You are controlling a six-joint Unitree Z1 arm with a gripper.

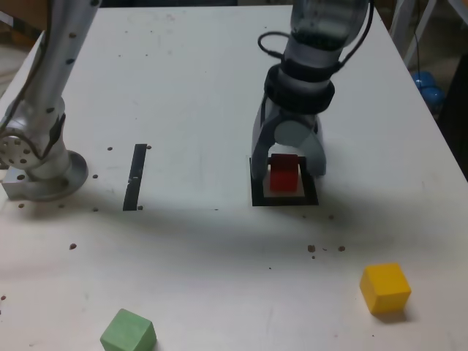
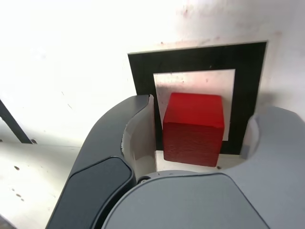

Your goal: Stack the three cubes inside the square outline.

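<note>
**First block down in the square, two left to fetch**

The white tabletop (image 1: 212, 95) carries everything. The arm reaches down near its middle, and its hand (image 1: 288, 167) stands over the black tape square (image 1: 285, 199), fingers pointing down. The jaws are parted: in the wrist view there is a clear gap on each side between the fingers (image 2: 138, 129) and the red block (image 2: 194, 128), so nothing is gripped. The red block sits flat on the pale centre of the square, seemingly a little toward one side of it rather than dead centre.

The yellow block (image 1: 385, 287) lies well apart, toward the near right corner of the tabletop in the exterior view. The green block (image 1: 129, 332) sits at the near edge, toward the left. A thin strip of black tape (image 1: 135, 176) lies left of the square.

To my eye the placing of the first block is just finishing. Next, the hand should lift straight up so the fingers do not nudge the red block, then go for a second one.
</note>
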